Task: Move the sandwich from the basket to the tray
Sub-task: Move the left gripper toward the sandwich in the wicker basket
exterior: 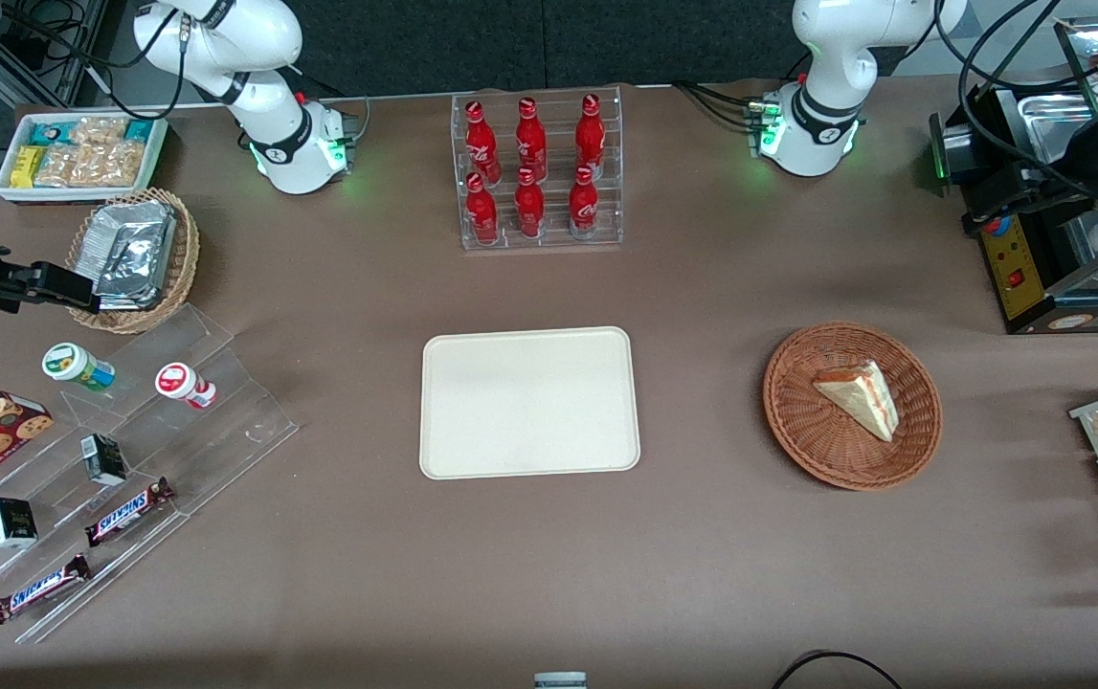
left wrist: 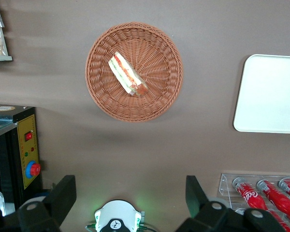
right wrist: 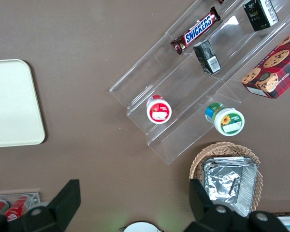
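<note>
One sandwich (left wrist: 128, 74) lies tilted in the basket (left wrist: 134, 29); the gripper (left wrist: 130, 193), jaws spread wide above, risks crushing the soft wedge.

A robot lab is posing as a snack shop: two Franka arm bases (exterior: 812, 129) are sitting bolted on a brown-covered table (exterior: 702, 574), while cola bottles (exterior: 531, 167) are standing in an acrylic rack and Snickers bars (exterior: 127, 510) are lying on clear display steps (exterior: 223, 421).
</note>
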Robot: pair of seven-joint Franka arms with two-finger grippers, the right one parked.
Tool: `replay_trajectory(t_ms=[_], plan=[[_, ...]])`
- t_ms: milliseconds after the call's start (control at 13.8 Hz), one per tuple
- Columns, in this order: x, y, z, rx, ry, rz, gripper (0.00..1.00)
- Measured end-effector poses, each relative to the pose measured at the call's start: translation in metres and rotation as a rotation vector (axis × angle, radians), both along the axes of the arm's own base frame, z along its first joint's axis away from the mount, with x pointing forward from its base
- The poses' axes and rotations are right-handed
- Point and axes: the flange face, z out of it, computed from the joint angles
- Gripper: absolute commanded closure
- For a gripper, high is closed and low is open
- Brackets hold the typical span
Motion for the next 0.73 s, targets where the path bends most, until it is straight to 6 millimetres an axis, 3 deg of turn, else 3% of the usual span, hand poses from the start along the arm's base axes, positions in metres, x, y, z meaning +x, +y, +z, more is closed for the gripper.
replay_trajectory(t_ms=[436, 582, 727], plan=[[0.004, 0.000, -0.017, 0.025, 0.042, -0.003, 0.00], [0.016, 0.004, -0.040, 0.068, 0.065, 0.001, 0.00], [0.031, 0.010, -0.079, 0.076, 0.072, 0.042, 0.00]])
